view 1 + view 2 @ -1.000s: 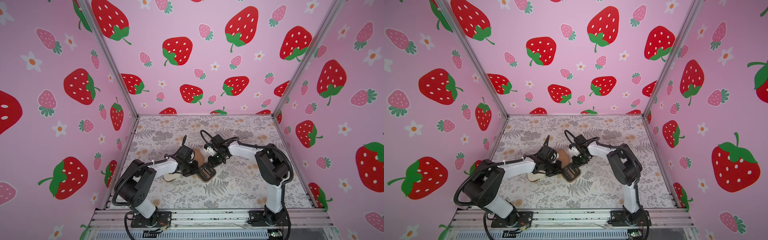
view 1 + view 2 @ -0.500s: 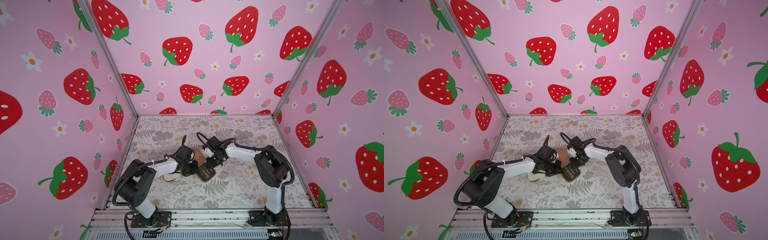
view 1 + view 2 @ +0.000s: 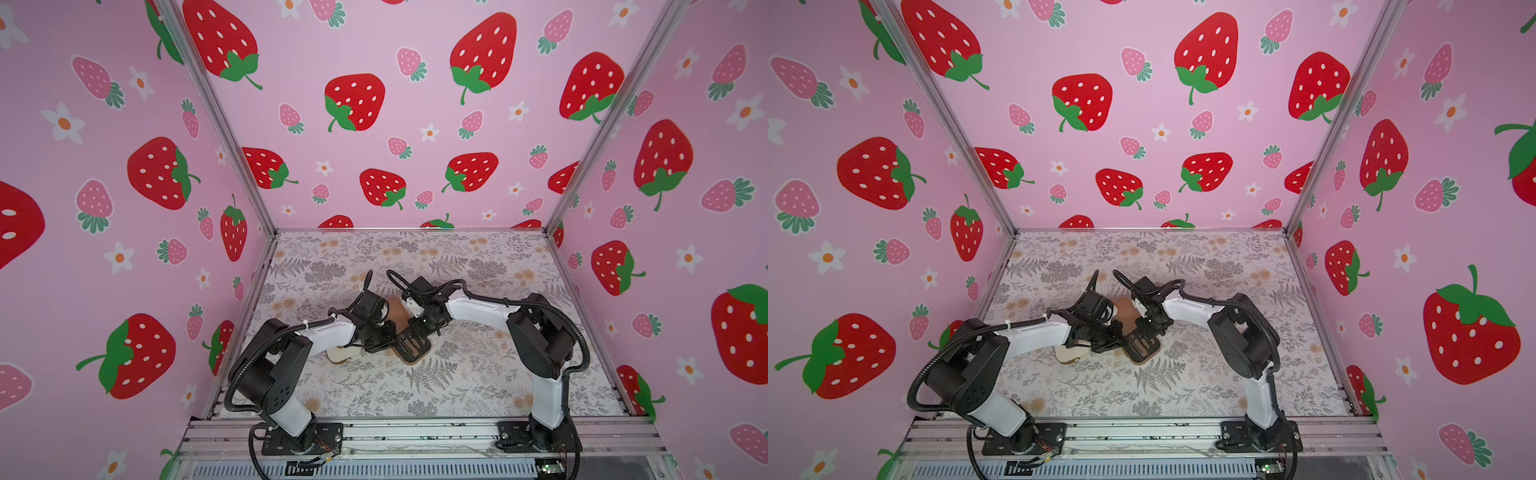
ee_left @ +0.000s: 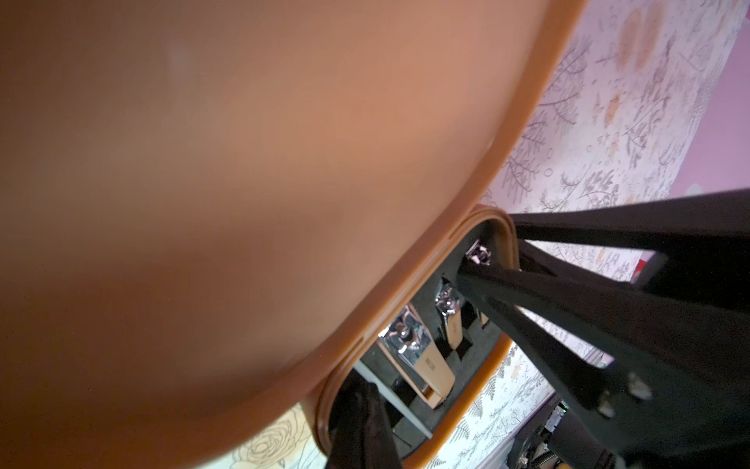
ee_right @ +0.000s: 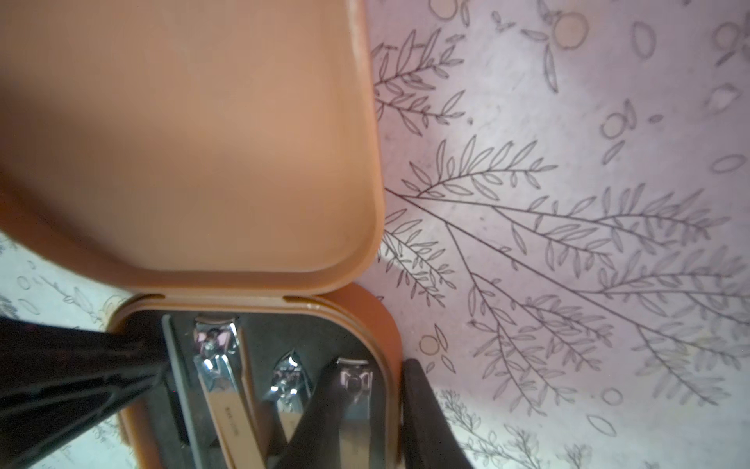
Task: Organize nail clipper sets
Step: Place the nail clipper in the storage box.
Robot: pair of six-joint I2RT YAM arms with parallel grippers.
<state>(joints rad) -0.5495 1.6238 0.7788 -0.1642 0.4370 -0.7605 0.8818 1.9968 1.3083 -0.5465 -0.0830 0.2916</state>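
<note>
Closer to the left arm than a second ago, the right gripper sits at the open brown case in the middle of the table. Its jaws stand partly apart, one finger over a small clipper and one outside the wall; whether they pinch anything I cannot tell. The left gripper, pressed together, pokes into the hinge corner. The cream case lies just beside

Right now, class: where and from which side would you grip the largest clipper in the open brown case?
Likely across its long sides, from above: the largest clipper lies flat, slotted in the brown case, and the raised lid blocks the hinge end.
</note>
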